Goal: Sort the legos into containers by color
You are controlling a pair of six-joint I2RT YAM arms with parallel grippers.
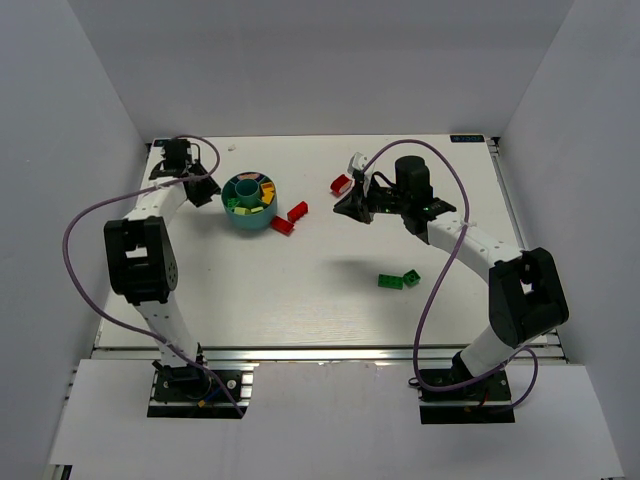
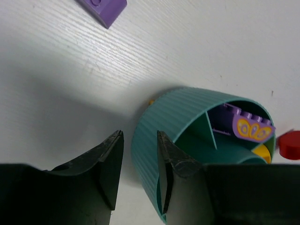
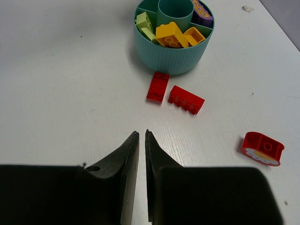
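Note:
The round teal cup (image 1: 248, 203) stands at the back left and holds yellow (image 3: 171, 35), light green (image 3: 144, 23) and purple (image 3: 201, 11) legos in separate compartments. My left gripper (image 1: 207, 190) is open and is just left of the cup, both fingers outside it. Two red bricks (image 1: 298, 211) (image 1: 282, 226) lie just right of the cup, and a rounded red piece (image 1: 341, 184) lies farther right. Two green legos (image 1: 390, 281) (image 1: 411, 277) lie mid-right. My right gripper (image 1: 340, 208) is shut and empty, pointing at the red bricks (image 3: 158, 87) (image 3: 186, 99).
A loose purple brick (image 2: 103, 9) lies on the table beyond the cup in the left wrist view. The rounded red piece (image 3: 263, 148) sits farther back than my right fingers. White walls enclose the table on three sides.

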